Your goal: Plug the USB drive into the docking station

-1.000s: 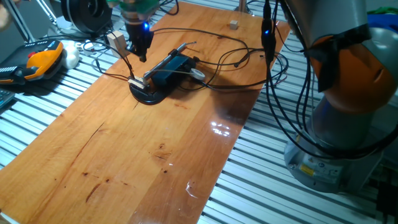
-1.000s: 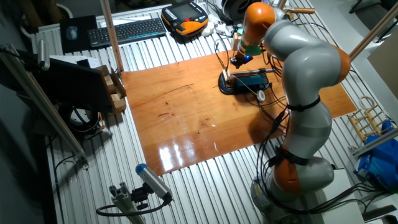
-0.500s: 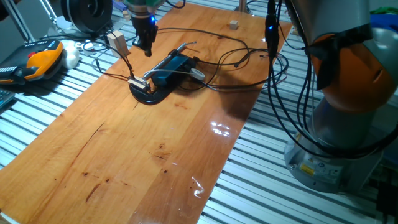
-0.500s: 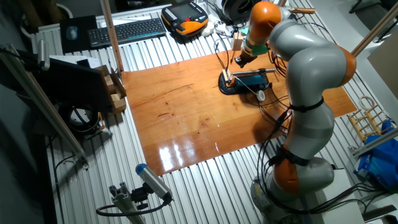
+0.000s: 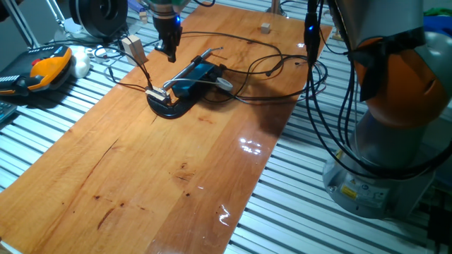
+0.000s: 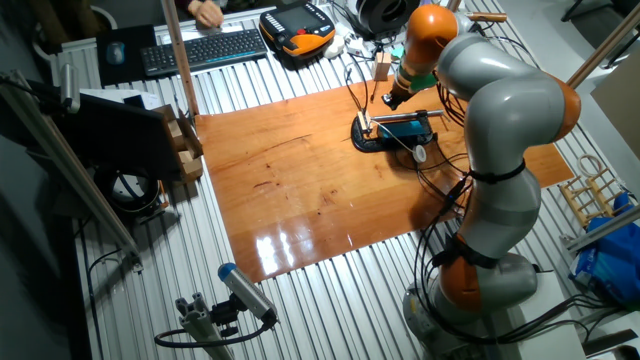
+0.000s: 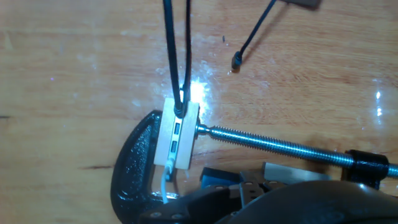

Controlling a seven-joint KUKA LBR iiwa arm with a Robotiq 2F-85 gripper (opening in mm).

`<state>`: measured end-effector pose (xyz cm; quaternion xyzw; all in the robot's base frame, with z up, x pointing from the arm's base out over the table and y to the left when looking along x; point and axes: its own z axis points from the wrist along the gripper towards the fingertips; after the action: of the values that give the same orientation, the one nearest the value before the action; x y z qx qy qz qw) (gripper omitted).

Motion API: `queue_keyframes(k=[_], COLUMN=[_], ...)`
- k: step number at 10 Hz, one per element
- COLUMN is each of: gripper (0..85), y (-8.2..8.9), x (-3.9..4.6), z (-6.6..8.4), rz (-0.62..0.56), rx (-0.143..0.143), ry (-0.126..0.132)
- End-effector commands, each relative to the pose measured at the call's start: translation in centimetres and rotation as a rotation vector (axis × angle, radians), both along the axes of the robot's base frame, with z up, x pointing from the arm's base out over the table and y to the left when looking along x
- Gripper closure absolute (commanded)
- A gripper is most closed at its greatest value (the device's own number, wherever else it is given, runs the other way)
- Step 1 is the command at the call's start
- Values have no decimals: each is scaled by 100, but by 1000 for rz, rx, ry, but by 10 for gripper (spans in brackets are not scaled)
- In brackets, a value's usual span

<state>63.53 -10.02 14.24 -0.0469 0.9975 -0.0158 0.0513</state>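
Near the far left edge of the wooden surface [image 5: 176, 176], the tool [image 5: 168, 51] hangs above and apart from the blue docking station [image 5: 192, 76] in its black clamp [image 5: 169, 107], holding nothing, its jaws fully closed, while the pale USB drive [image 5: 155, 92] sits at the station's end.

No readable text in any view

A pale sticker [image 5: 347, 189] on the robot's grey base at the near right carries dark print, too small to make out. The orange-and-black handset [image 6: 298, 22] at the far side shows a screen and buttons, but no legible letters or numbers.
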Motion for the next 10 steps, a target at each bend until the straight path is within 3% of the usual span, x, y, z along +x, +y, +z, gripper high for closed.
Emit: queue_keyframes(k=[1, 8, 10], gripper=[850, 850, 850], y=[-14, -12, -13], x=[-12, -15, -15], z=[3, 4, 4], rz=[11, 15, 5], rx=[0, 19, 45], ry=[0, 7, 9])
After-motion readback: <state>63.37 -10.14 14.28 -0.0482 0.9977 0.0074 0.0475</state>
